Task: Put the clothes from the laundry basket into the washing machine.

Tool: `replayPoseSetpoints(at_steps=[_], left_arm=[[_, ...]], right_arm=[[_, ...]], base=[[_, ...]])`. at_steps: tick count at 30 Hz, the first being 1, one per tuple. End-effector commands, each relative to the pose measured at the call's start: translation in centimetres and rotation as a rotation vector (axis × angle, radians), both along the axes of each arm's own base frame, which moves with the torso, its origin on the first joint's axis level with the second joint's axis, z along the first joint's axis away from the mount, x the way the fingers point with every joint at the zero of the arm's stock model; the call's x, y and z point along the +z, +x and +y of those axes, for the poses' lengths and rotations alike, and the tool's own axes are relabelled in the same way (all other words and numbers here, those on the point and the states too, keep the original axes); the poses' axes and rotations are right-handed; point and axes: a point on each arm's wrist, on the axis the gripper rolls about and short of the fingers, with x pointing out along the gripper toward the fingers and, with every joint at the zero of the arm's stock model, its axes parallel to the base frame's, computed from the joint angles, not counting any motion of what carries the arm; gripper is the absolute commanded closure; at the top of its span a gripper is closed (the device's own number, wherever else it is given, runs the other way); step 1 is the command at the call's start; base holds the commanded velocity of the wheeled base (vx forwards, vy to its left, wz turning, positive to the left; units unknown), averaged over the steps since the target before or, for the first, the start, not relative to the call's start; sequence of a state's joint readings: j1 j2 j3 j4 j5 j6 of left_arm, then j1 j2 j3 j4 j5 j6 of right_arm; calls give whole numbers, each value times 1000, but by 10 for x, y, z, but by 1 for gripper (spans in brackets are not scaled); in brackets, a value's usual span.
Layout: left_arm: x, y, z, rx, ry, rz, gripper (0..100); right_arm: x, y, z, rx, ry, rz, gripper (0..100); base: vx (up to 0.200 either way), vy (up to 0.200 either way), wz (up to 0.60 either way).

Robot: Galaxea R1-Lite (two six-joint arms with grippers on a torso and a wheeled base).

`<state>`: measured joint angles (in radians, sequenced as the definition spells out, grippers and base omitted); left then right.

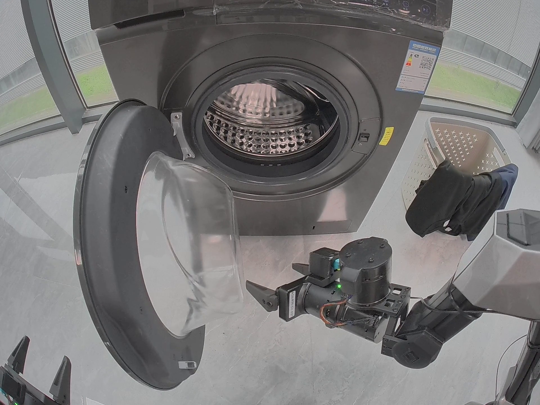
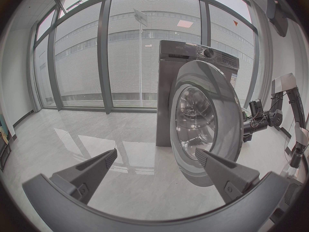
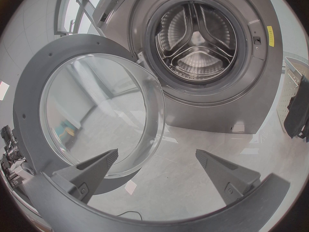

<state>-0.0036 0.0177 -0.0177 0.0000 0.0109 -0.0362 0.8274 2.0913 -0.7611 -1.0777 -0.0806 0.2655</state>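
The grey washing machine [image 1: 315,142] stands ahead with its round door [image 1: 140,243] swung fully open to the left and its steel drum [image 1: 270,119] bare inside. To its right a white laundry basket [image 1: 467,147] holds dark clothes [image 1: 455,201] draped over its front rim, with a blue piece behind them. My right gripper [image 1: 270,288] hovers low in front of the machine, open, holding nothing, pointing at the door's glass bowl [image 3: 99,113]. At the bottom left corner my left gripper [image 1: 39,364] is open and holds nothing; the left wrist view faces the door [image 2: 206,123] from outside.
Pale tiled floor [image 1: 292,355] spreads all around. Glass walls with grey frames [image 1: 50,52] stand behind and beside the machine. The open door takes up the space left of the machine's front.
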Motion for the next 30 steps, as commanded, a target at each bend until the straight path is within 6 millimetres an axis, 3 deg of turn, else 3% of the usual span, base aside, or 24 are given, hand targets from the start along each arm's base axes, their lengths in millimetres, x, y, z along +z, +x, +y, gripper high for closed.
replayPoseSetpoints(at_steps=[1, 6, 12, 22, 30], left_arm=[[-5, 1, 0, 0, -1, 9, 0], [-5, 1, 0, 2, 1, 9, 0], [-5, 1, 0, 0, -1, 8, 0], [-5, 1, 0, 2, -2, 8, 0], [-5, 1, 0, 0, -2, 8, 0]], right_arm=[[1, 4, 0, -9, 7, -7, 0], [2, 13, -2, -30, 12, -13, 0], [-15, 20, 5, -28, -13, 0, 0], [-10, 11, 46, 57, 52, -47, 0], [-1, 29, 40, 16, 84, -82, 0]], base=[[0, 0, 0], [-160, 0, 0], [-200, 0, 0], [0, 0, 0], [0, 0, 0]])
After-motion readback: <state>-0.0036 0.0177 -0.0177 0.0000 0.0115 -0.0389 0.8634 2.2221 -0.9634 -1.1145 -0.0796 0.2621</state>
